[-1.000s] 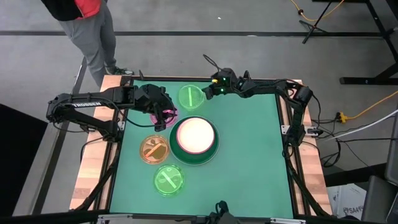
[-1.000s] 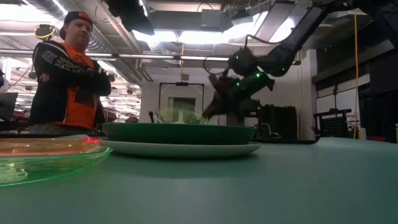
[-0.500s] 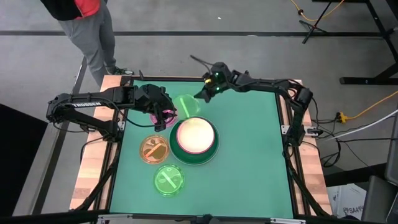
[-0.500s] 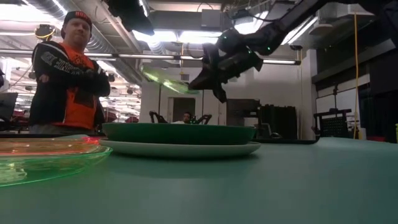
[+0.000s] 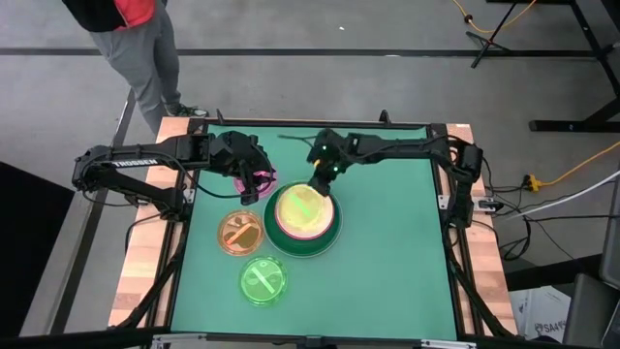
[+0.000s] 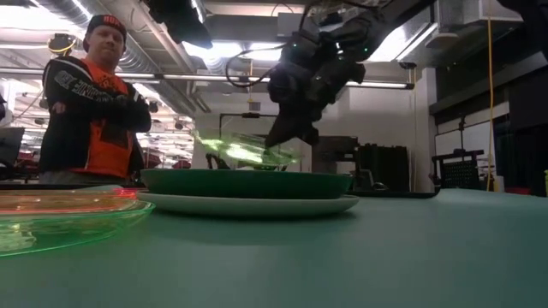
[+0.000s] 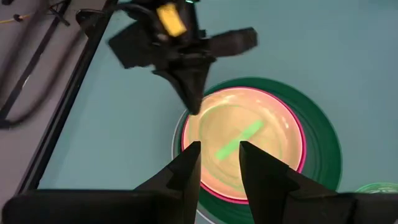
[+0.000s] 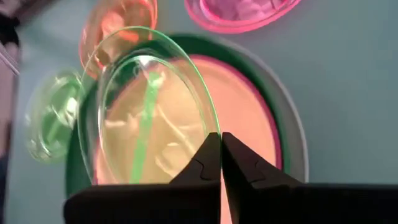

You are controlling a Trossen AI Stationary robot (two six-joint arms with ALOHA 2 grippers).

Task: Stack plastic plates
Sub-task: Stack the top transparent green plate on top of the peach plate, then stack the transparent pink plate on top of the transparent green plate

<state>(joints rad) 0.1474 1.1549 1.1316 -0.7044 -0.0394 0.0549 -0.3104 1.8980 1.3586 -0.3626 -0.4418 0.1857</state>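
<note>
My right gripper is shut on a small translucent lime green plate and hangs it, tilted, just over the stack. In that stack, cream lies on hot pink, then on dark green, with a pale plate at the bottom. My left gripper is open above the small translucent pink plate, left of the stack. An orange plate and a second lime green plate lie flat on the mat nearer the front. My right gripper pinches the lime green plate's rim between its two fingers, on the plate's far-right side. It comes slanting down from above. The plate is lifted clear and tilted, its free side higher, hanging just above the stack's top plate.
A person stands beyond the table's far left corner, arms crossed. The green mat lies open to the right of the stack. The left arm stretches along the far left side.
My right gripper has lifted the lime green plate off the mat at the far side. The plate tipped as it rose. The gripper then carried it toward the near edge and down, so it now hangs over the stack. The left arm kept still.
</note>
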